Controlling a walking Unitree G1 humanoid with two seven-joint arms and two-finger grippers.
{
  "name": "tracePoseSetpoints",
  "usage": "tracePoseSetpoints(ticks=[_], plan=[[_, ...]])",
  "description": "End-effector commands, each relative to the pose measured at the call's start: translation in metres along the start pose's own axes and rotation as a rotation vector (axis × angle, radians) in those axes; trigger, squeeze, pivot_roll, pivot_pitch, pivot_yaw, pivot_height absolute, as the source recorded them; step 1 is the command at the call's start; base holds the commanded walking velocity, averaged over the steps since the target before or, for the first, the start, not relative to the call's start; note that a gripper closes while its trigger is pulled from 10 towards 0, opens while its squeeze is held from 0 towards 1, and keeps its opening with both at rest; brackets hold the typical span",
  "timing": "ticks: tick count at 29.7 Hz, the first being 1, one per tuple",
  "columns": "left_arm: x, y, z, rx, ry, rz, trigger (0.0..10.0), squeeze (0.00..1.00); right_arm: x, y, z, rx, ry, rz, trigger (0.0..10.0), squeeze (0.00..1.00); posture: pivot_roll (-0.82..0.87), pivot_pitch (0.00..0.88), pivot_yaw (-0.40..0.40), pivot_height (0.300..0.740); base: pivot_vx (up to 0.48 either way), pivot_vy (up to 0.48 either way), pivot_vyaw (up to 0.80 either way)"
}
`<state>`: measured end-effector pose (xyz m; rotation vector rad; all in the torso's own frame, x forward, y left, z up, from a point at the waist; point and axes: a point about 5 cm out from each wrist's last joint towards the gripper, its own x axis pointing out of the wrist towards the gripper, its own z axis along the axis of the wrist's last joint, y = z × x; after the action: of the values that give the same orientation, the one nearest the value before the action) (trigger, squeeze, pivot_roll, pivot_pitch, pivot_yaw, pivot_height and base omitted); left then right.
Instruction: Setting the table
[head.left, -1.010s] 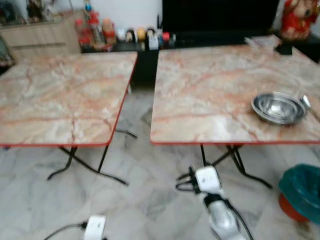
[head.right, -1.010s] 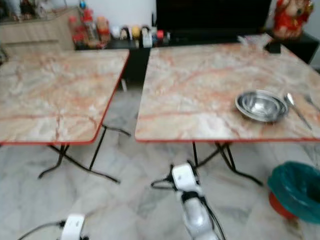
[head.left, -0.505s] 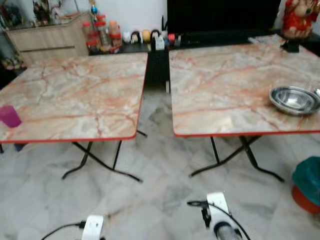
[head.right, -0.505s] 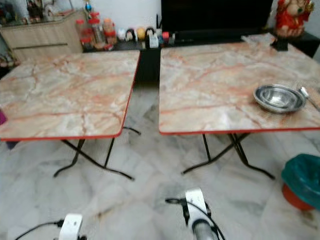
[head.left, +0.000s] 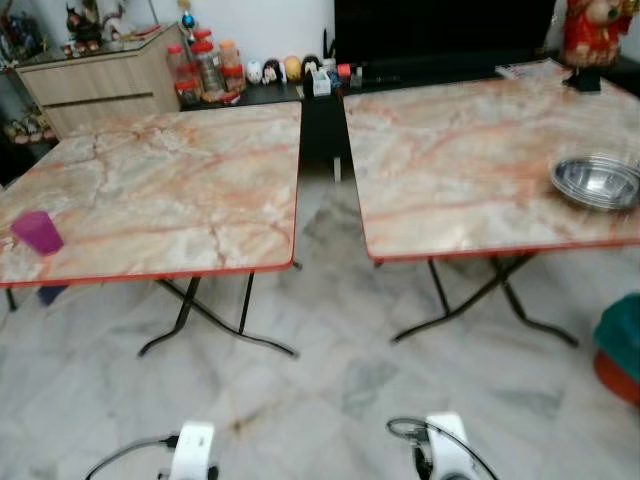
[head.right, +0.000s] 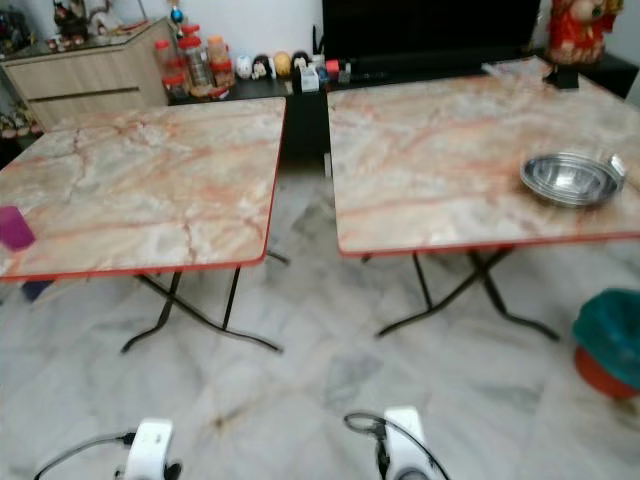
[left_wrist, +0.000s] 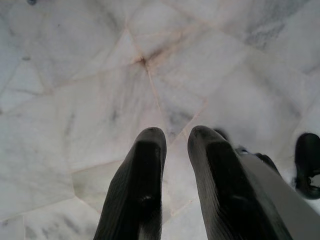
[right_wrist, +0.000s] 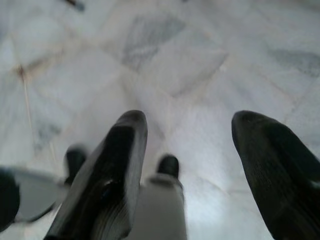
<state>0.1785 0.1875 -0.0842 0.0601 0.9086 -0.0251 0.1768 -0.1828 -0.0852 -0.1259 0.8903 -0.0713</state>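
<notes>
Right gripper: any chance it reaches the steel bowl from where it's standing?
Probably not. The right gripper hangs low over the floor, fingers apart and empty, while the bowl sits on the right table, well ahead and off to the right. Nothing blocks the way; the robot likely must step closer first.

A teal bin (head.right: 612, 322) stands on the marble floor (head.right: 320, 380); jars (head.left: 205, 68) and a red figurine (head.left: 590, 35) line the back.

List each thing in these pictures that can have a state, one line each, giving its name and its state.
purple cup: upright, near the left table's edge.
steel bowls: stacked, right way up, on the right table.
left gripper: fingers slightly apart, holding nothing, over the floor.
right gripper: open, holding nothing, over the floor.
teal bin: on the floor beside the right table.
</notes>
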Motion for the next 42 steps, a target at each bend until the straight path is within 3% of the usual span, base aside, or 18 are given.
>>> tracePoseSetpoints(ticks=[1,6,18,23,42], plan=[[0.0,0.011,0.003,0.004,0.003,0.032,10.0,0.0,0.0,0.013,0.004,0.029,-0.011,0.041,10.0,0.0,-0.05,0.008,0.109,0.74,0.0,0.341,0.0],[0.0,0.011,0.003,0.004,0.004,0.034,10.0,0.0,0.001,0.013,0.007,0.047,-0.011,0.035,10.0,0.0,-0.05,0.012,0.111,0.74,0.0,0.345,-0.6],[0.0,0.012,0.002,0.003,0.01,0.041,10.0,0.0,0.002,0.015,0.01,0.042,-0.021,0.038,10.0,0.0,-0.04,0.021,0.113,0.74,0.0,0.34,0.0],[0.0,0.012,0.002,0.003,0.009,0.043,10.0,0.0,0.002,0.015,0.011,0.046,-0.029,0.042,10.0,0.0,-0.04,0.021,0.115,0.74,0.0,0.337,-0.74],[-0.001,0.019,0.003,0.019,0.012,0.052,10.0,0.0,0.002,0.022,0.016,0.023,-0.044,0.061,10.0,0.0,-0.03,0.0,0.128,0.74,0.0,0.427,0.0]])
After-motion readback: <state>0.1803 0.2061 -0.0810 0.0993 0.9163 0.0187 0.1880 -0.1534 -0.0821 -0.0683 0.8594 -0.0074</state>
